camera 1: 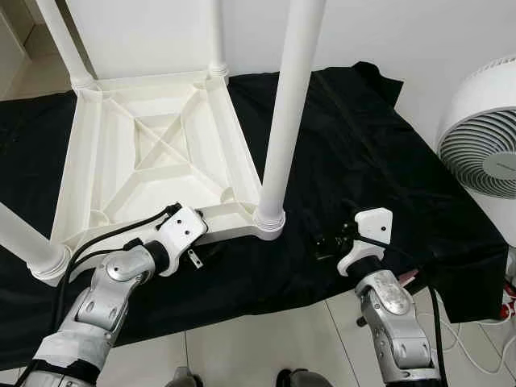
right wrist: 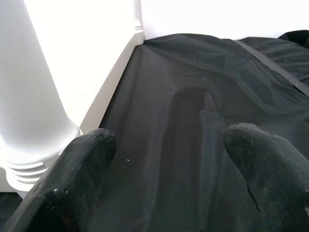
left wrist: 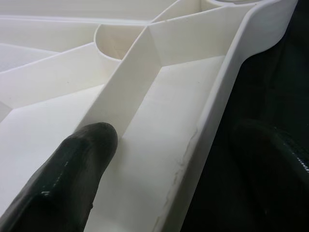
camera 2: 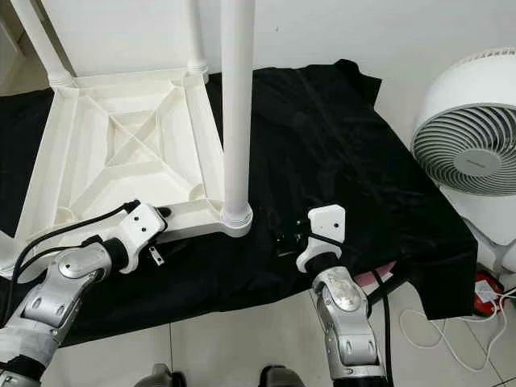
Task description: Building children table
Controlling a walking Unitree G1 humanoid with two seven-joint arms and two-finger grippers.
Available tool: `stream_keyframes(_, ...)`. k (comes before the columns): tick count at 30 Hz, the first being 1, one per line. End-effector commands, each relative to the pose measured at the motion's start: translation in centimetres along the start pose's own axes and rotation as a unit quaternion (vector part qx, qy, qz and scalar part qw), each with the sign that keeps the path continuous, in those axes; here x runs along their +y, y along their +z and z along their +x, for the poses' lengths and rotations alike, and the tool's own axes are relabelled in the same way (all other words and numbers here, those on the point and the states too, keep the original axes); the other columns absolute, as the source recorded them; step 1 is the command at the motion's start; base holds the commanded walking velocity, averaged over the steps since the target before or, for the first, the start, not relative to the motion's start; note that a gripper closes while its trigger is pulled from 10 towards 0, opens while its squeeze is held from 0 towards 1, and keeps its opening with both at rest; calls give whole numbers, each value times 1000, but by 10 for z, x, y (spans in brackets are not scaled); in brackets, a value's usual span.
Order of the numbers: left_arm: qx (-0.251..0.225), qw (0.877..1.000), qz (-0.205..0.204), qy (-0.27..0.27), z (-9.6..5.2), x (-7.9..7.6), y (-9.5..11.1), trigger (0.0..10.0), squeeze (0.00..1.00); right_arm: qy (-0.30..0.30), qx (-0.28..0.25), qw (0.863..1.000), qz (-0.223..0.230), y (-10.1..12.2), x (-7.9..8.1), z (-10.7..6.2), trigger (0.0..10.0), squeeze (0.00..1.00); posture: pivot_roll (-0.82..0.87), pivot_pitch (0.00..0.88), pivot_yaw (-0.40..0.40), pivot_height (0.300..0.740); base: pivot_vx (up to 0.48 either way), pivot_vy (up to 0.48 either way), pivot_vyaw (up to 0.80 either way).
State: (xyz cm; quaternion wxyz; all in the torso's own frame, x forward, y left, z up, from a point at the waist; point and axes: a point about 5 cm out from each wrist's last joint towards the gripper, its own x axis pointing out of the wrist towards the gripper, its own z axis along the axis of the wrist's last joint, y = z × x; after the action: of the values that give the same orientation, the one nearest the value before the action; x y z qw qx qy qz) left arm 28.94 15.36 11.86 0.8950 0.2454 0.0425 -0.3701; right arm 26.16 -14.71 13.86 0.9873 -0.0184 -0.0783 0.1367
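Left pincer (left wrist: pixel 169 159) straddles the upturned table's rim (left wrist: pixel 212 121), parted; right pincer (right wrist: pixel 169 183) hovers wide over black cloth (right wrist: pixel 203 96).

- Black cloth (camera 1: pixel 363 153) spread over a table top (camera 1: pixel 266 347), rumpled, far edge bunched against the white wall (camera 1: pixel 403 40), near edge ending short of the pale tiles.
- White round fan (camera 1: pixel 484 129) with a spiral grille, upright just off the cloth's right edge, close to the wall.
- White cables (camera 1: pixel 476 339) looped on the tiles past the cloth's near right corner.
- Small red item (camera 2: pixel 485 294) among those cables at the fan's base; cannot tell what kind.
- Pinkish strip (camera 1: pixel 409 278) peeking from under the cloth's near edge, too small to identify.
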Motion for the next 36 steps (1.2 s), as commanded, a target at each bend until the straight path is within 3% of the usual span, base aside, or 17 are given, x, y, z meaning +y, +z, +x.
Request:
stream_keyframes(1, 41, 998, -9, 37, -11, 12, -18, 10000, 0, 8, 0, 1000, -7, -1, 1, 1, 10000, 0, -67, 91, 25, 740, 0, 0, 0)
stream_keyframes(4, 55, 997, -21, 40, -12, 13, -23, 10000, 0, 11, -1, 1000, -7, 0, 1, 2, 10000, 0, -64, 89, 22, 740, 0, 0, 0)
stream_keyframes(5, 68, 996, -28, 45, -13, 14, -28, 8510, 0, 11, -1, 1000, -7, 0, 1, 3, 10000, 0, -64, 89, 22, 740, 0, 0, 0)
stream_keyframes(8, 81, 995, -34, 51, -15, 15, -32, 8784, 0, 12, -2, 1000, -7, 0, 0, 4, 10000, 0, -64, 89, 22, 740, 0, 0, 0)
stream_keyframes(9, 90, 994, -40, 55, -17, 16, -36, 3961, 0, 12, -2, 1000, -8, 0, 0, 4, 10000, 0, -64, 89, 22, 740, 0, 0, 0)
stream_keyframes(14, 106, 991, -51, 67, -23, 18, -43, 3765, 0, 17, -2, 1000, -11, 0, 0, 4, 10000, 0, -63, 85, 21, 740, 0, 0, 0)
stream_keyframes(16, 114, 989, -63, 75, -30, 17, -47, 0, 0, 20, 0, 1000, -13, -1, 0, 4, 10000, 0, -63, 85, 25, 740, 0, 0, 0)
stream_keyframes(27, 126, 985, -74, 90, -42, 12, -55, 0, 0, 26, 2, 1000, -16, -2, 0, 4, 10000, 0, -58, 89, 23, 740, 0, 0, 0)
stream_keyframes(30, 134, 983, -79, 100, -50, 14, -59, 0, 0, 28, 3, 999, -17, -3, 0, 4, 10000, 0, -54, 93, 20, 740, 0, 0, 0)
stream_keyframes(32, 153, 979, -78, 108, -63, 17, -67, 0, 0, 31, 3, 999, -19, -3, 0, 5, 10000, 0, -47, 97, 14, 740, 0, 0, 0)
stream_keyframes(36, 159, 978, -76, 109, -67, 19, -70, 0, 0, 31, 3, 999, -19, -3, 0, 5, 10000, 0, -47, 97, 14, 740, 0, 0, 0)
